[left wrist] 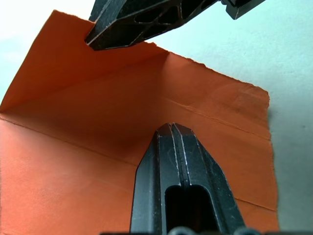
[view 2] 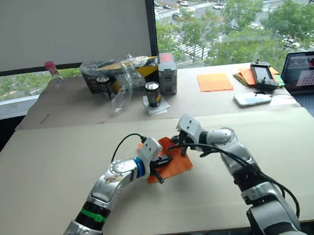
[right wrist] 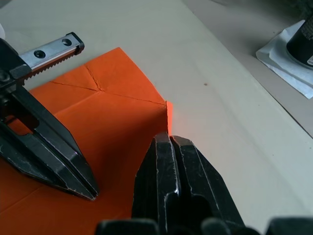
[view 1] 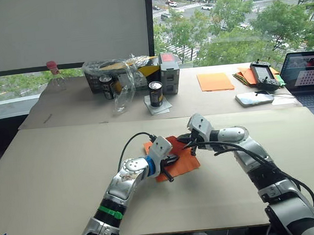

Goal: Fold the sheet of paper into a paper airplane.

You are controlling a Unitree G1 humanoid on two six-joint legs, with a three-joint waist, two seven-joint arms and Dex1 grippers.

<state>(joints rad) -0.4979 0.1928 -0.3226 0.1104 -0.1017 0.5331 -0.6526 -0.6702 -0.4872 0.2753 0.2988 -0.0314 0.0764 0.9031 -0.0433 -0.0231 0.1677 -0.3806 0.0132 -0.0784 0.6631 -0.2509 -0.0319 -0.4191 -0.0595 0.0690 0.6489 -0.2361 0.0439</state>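
Note:
The sheet of paper (view 1: 186,162), bright orange with crease lines, lies on the table's middle between my two arms. One part of it (left wrist: 73,63) stands up as a flap along a crease. My left gripper (view 1: 174,160) is shut, and its tip (left wrist: 171,128) rests on the flat part of the sheet. My right gripper (view 1: 187,143) comes in from the right and is shut on the raised edge of the sheet (right wrist: 168,115). In the left wrist view the right gripper's fingers (left wrist: 127,24) sit at the flap's upper edge. No paper airplane shape shows.
At the back stand two cans (view 1: 155,93), a crumpled plastic bag (view 1: 123,76), a box (view 1: 169,72) and a bottle (view 1: 55,76). A smooth orange sheet (view 1: 215,81), a paper stack (view 1: 243,76), a controller (view 1: 264,75), a phone (view 1: 254,98) and a laptop (view 1: 310,76) lie back right.

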